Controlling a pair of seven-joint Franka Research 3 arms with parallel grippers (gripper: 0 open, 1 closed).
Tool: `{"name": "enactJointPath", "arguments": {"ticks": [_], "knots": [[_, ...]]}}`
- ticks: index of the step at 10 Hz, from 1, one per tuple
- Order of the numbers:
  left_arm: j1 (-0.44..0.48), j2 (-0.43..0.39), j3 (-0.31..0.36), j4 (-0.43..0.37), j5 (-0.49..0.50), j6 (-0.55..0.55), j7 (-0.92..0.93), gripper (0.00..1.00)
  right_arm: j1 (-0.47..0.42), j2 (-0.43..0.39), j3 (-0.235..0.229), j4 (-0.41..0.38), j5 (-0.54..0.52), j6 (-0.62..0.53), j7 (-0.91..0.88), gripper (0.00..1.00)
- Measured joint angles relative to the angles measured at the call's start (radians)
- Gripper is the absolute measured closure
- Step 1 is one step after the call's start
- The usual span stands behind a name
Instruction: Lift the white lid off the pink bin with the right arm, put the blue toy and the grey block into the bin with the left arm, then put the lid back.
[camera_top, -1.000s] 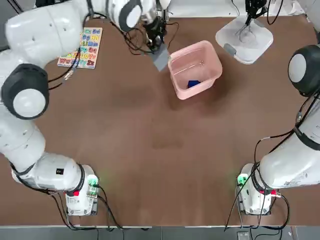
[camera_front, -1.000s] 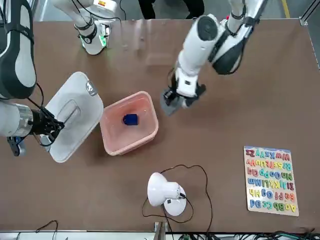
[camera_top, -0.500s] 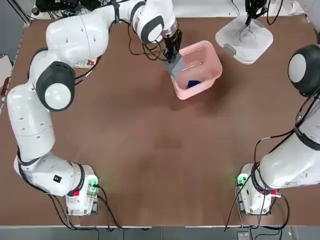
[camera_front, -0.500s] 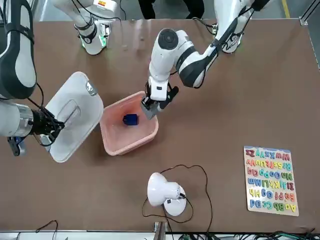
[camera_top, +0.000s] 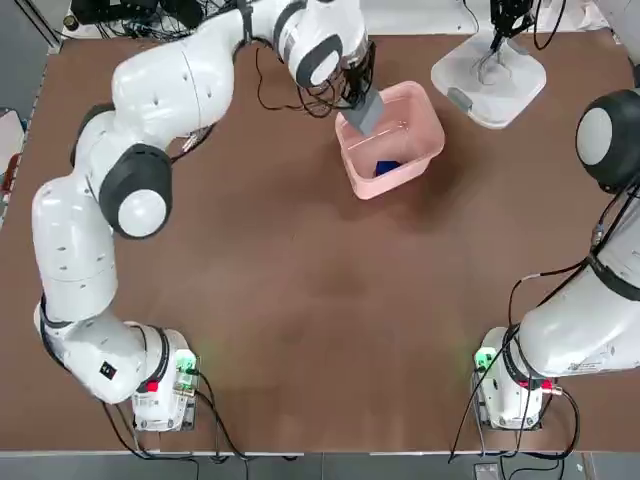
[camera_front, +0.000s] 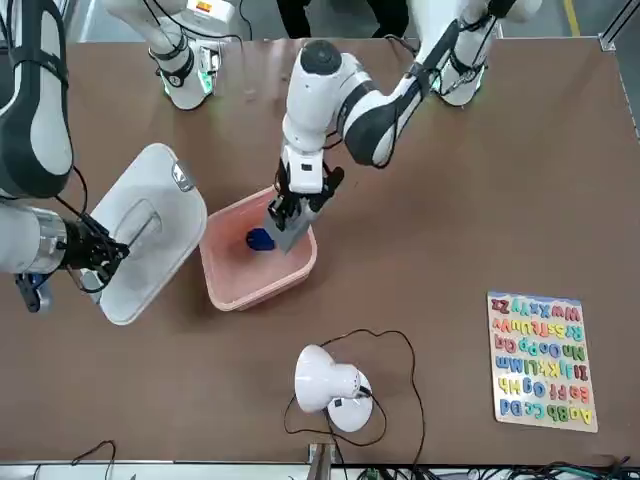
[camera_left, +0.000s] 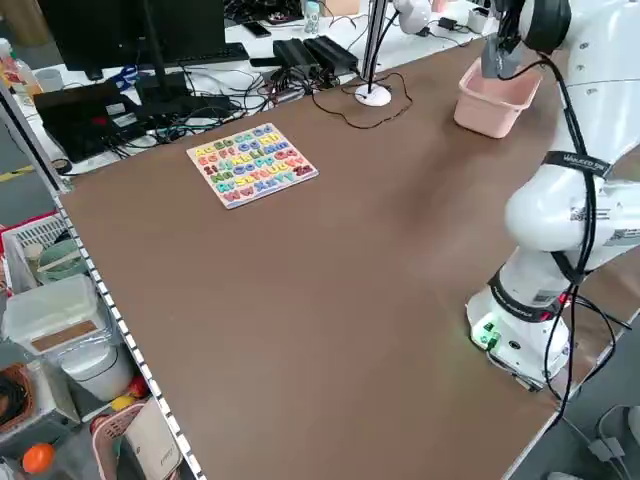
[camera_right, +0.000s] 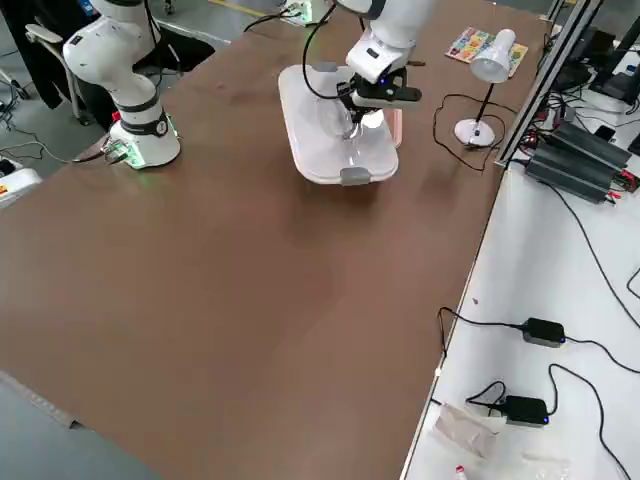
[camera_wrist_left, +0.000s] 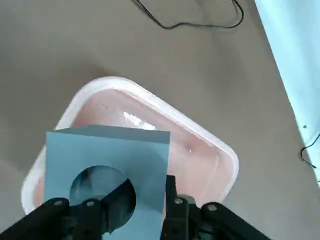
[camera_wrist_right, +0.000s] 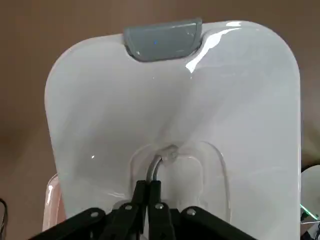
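On the brown table (camera_top: 300, 300), toward its far edge — the left claw (camera_wrist_left: 134, 200), clamped on the grey block (camera_wrist_left: 107, 150), hangs over the pink bin's (camera_top: 425, 125) far-left rim, bin interior lying rightward and nearer the robot bases.

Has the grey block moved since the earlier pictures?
Yes: the grey block, in the left gripper, has moved inward over the pink bin.

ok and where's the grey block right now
Top view: the block is in the left arm's jaws, over the far-left part of the bin.
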Motion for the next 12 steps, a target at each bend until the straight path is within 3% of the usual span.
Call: {"name": "enactJointPath", "arguments": {"ticks": [2,4,6,7,9,12], "knots": [[-0.095,0.041,0.088,0.001,0.0,0.075,-0.04,0.7,0.0,0.0,0.0,-0.001,0.0,0.0,0.0,0.94],[-0.107,0.05,0.104,0.002,0.0,0.085,-0.044,0.67,0.0,0.0,0.0,-0.001,0.0,0.0,0.0,0.94],[-0.104,0.047,0.109,0.017,0.0,0.069,-0.043,0.4,0.0,0.0,0.0,-0.001,0.0,0.0,0.001,0.94],[-0.098,0.037,0.11,0.028,0.001,0.031,-0.041,0.23,0.0,0.0,0.0,-0.001,0.0,0.0,0.001,0.94],[-0.065,-0.017,0.113,0.04,0.005,-0.078,-0.002,0.01,0.005,0.0,0.004,-0.001,0.001,0.001,0.048,0.94],[0.071,-0.159,0.111,0.044,-0.014,-0.402,0.272,0.0,0.062,0.0,0.015,0.0,0.004,0.044,0.229,0.94]]}}
